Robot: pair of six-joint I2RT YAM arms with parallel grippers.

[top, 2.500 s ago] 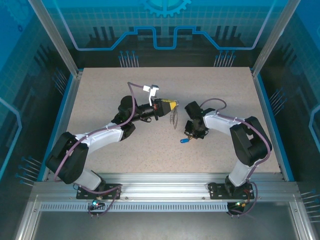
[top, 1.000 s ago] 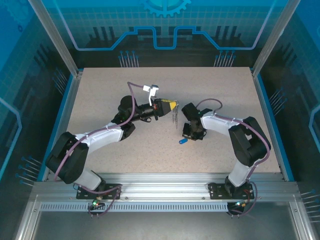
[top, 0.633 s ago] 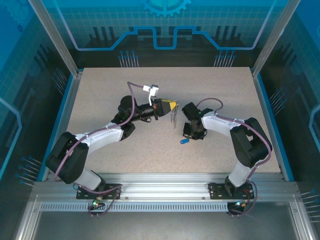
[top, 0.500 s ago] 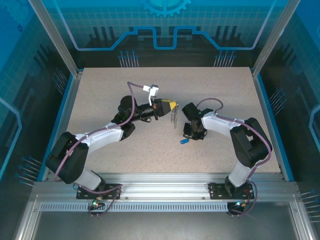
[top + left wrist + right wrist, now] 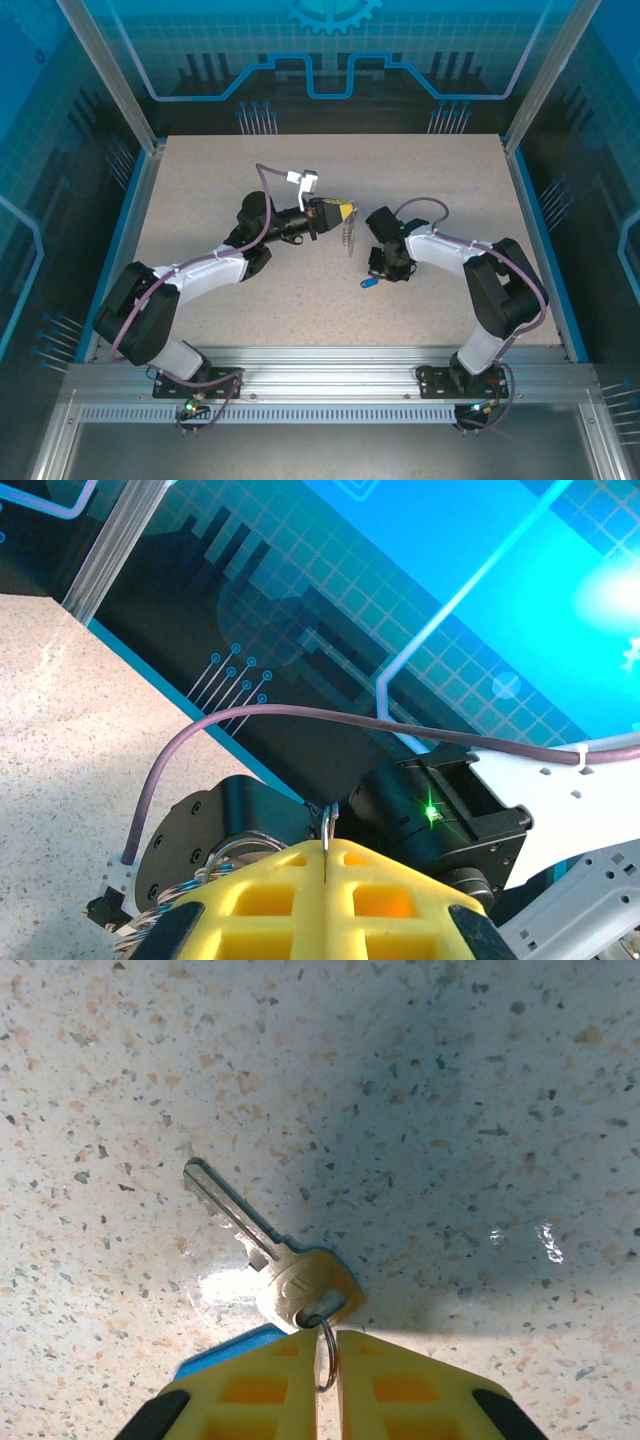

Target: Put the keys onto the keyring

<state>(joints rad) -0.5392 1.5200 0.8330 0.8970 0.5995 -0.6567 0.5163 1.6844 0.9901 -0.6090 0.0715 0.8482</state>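
- Left fingers (image 5: 325,865) are pressing tight together, pinching a thin metal sliver of the keyring (image 5: 348,238), whose silvery chain is dangling over the middle of the table (image 5: 250,170).
- Right fingers (image 5: 305,1355) are sitting almost closed, a small wire ring (image 5: 325,1355) standing in the narrow slot between them; I cannot tell whether they are gripping it.
- The key (image 5: 250,1235) is lying flat on the table near the keyring, its blue part (image 5: 225,1355) peeking out beside the right fingers.

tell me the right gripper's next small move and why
Probably close slightly: the right gripper is still part open around the small ring through the silver key, which lies flat on the table, while the left gripper holds the keyring up nearby.
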